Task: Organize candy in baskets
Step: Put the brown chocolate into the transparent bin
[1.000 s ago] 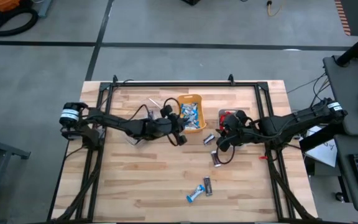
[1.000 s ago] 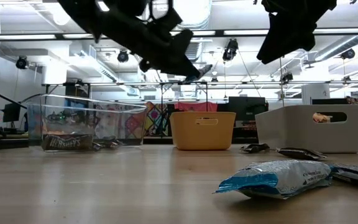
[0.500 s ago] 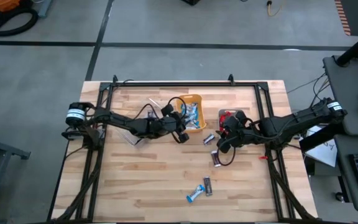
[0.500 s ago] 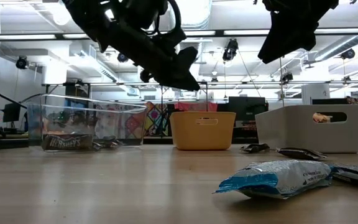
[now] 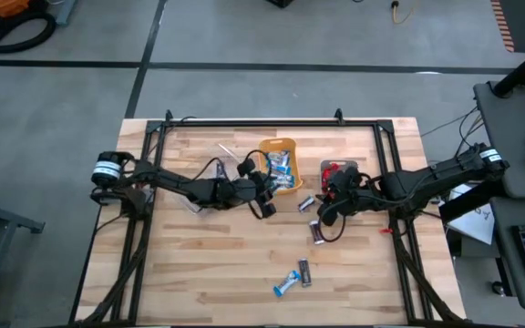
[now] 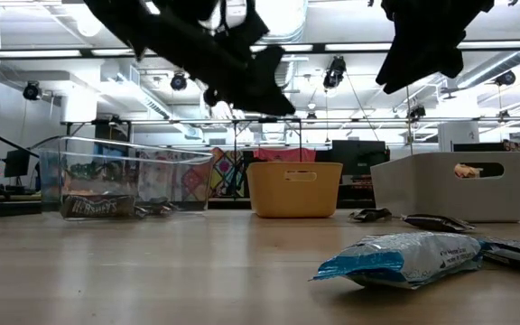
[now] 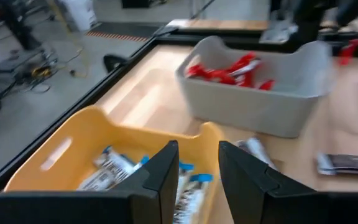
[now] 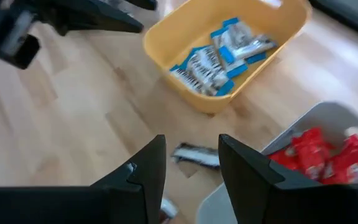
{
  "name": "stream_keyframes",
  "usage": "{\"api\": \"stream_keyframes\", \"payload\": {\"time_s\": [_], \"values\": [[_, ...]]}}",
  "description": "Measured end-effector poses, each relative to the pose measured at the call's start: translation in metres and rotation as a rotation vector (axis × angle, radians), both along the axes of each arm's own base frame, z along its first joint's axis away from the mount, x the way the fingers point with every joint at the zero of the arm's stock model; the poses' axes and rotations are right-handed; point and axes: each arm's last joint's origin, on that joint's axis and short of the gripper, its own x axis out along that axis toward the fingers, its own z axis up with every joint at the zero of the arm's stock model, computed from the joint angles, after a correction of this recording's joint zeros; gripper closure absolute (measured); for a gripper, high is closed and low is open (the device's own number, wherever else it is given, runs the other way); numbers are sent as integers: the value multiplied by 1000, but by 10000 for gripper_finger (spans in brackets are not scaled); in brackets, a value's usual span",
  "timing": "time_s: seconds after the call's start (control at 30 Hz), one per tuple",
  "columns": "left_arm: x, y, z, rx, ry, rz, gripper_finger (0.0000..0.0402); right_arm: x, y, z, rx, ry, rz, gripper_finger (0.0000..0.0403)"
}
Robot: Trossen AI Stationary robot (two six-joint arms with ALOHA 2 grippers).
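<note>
Candy (image 8: 211,61) fills the orange basket (image 7: 73,146) just ahead of my left claw (image 7: 194,163), released; right claw (image 8: 188,163) hovers released too.

left gripper (image 5: 268,209) — open, right gripper (image 5: 320,216) — open

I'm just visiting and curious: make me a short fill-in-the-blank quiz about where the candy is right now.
The red candies lie in the ____ basket.
The blue-and-white candies lie in the ____ basket.
The blue-and-white candy nearest the table's front edge lies on the ____, outside any basket.
Both tools, left and right, are open and hold ____.

Missing words: grey; orange; table; nothing
</note>
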Motion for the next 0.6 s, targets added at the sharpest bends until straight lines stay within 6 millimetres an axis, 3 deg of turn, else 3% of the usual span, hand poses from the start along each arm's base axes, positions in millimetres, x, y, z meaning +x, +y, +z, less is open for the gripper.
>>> {"api": "stream_keyframes", "payload": {"time_s": [0.33,0.6], "values": [[-18,-59,30,65,-50,-192,303,19,24,-7,178,-57,139,284],[-39,-88,46,80,-37,-281,303,29,50,-28,320,10,172,284]]}}
